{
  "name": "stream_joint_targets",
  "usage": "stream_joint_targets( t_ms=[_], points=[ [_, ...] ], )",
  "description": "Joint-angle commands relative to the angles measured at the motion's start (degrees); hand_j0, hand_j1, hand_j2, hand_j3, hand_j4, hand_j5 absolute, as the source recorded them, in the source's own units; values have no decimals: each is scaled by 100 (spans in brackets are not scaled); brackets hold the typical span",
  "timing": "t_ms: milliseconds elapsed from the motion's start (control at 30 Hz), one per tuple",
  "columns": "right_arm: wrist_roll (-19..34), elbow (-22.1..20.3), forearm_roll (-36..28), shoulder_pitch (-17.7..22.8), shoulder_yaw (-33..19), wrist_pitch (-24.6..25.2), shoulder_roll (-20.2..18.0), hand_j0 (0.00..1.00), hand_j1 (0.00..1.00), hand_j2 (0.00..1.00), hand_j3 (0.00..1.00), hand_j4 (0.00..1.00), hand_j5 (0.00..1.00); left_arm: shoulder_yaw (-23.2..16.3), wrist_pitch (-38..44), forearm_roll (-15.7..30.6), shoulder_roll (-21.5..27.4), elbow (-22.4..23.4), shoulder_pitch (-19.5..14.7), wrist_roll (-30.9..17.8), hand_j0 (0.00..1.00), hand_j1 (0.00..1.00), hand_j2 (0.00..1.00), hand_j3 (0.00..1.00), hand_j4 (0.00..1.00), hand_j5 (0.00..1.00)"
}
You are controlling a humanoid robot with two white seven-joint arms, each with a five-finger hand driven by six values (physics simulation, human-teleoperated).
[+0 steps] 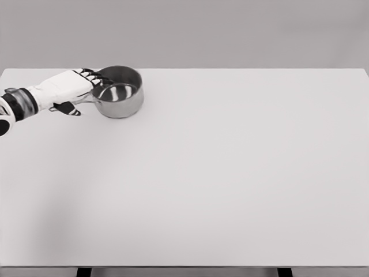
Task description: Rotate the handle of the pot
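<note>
The pot (119, 92) is being held at the table's (230, 184) far left, its handle side being gripped by the left hand (72, 88). The handle itself is being only partly hidden by the fingers, so the turn should be made slowly about the pot's centre, without tipping.

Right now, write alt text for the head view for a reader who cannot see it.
A white left hand reaches from the left edge to a small metal pot at the far left of a white table, its fingers at the pot's left rim. The handle is partly hidden.
</note>
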Motion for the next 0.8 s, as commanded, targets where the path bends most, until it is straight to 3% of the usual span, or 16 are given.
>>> stream_joint_targets(
  t_ms=[0, 767],
  points=[
    [1, 0, 1, 0, 0, 0, 0, 100, 100, 100, 100, 100, 100, 64, 11, 32, 18, 59, 0, 4, 100, 100, 100, 100, 100, 100],
    [1, 0, 1, 0, 0, 0, 0, 100, 100, 100, 100, 100, 100, 143, 11, 32, 106, 489, -44, 4, 100, 100, 100, 100, 100, 100]
  ],
)
